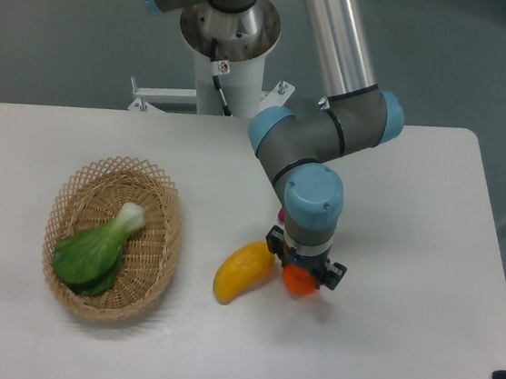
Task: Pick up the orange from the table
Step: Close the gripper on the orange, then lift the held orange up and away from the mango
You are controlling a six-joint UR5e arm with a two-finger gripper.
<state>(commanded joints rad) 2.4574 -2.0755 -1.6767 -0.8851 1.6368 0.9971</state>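
Orange (298,282) sits on table (414,217), just right of mango-shaped fruit (244,272); gripper (303,270) straddles it, jaw width approx. unreadable, so centre fingers, close w/o nudging neighbour, then lift vertically.

Bright, even light from overhead washes the white counter (399,353) almost featureless, with only faint, soft shadows just beside the wicker basket (112,237) and under the arm's wrist. A dull sheen runs along the metal arm tube (340,30). Focus is slightly soft throughout, and the far floor looks darker and grey-green.
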